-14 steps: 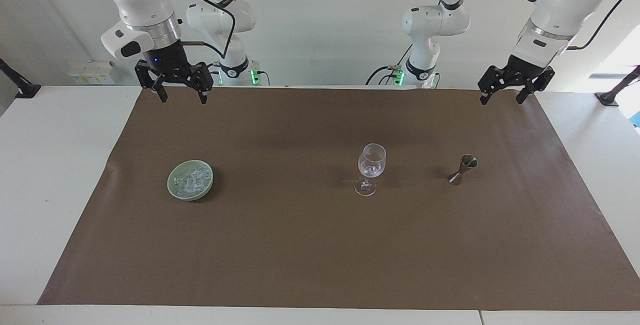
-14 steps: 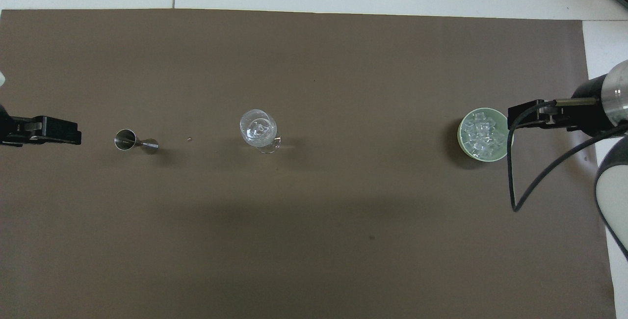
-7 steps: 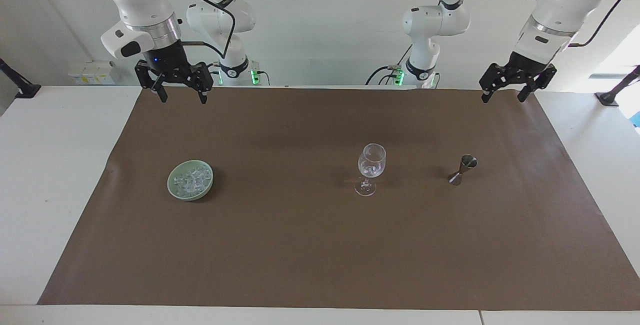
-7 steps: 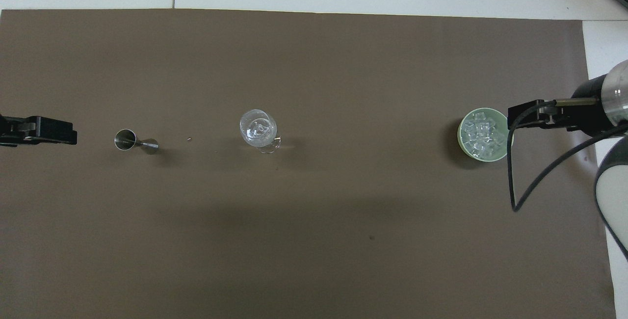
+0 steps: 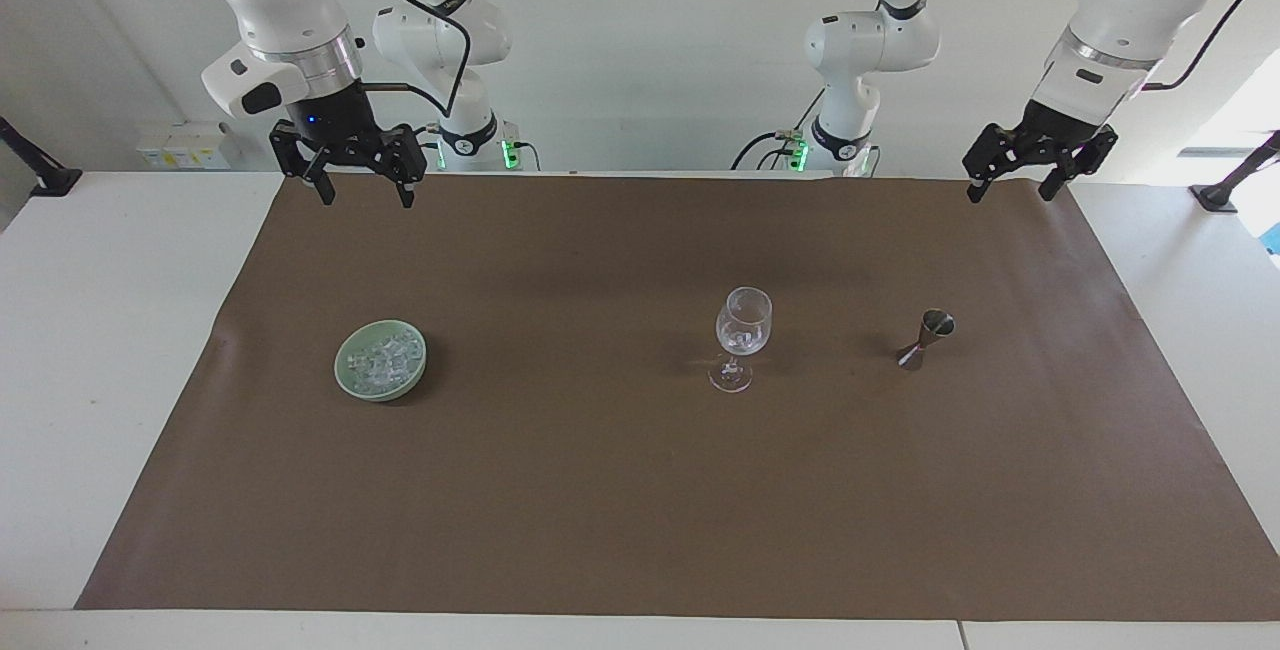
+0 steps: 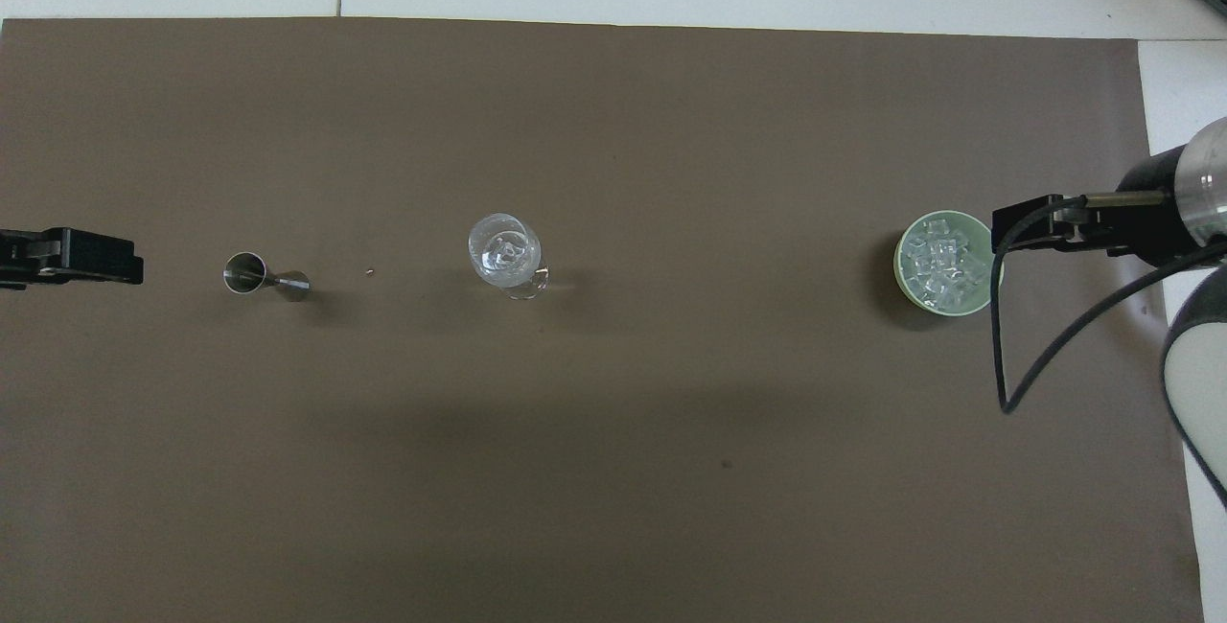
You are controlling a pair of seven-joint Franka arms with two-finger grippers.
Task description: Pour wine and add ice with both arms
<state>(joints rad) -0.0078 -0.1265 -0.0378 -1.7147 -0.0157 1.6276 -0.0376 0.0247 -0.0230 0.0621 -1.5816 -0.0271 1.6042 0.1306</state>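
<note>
Brown mat (image 5: 640, 490) below both raised, open-jawed arms.

Both arms hang raised, left gripper (image 5: 1015, 180) and right gripper (image 5: 361, 183) apparently empty (jaws spread).

Clear glass wine glass (image 5: 743, 334), shiny metal jigger (image 5: 926, 337), matt brown mat (image 5: 640, 490)

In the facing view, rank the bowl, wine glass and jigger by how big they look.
1. Bowl: the widest spread.
2. Wine glass: taller than the bowl but narrower, so these two are close.
3. Jigger: clearly smallest.
All three sit about equally near the camera.
</note>
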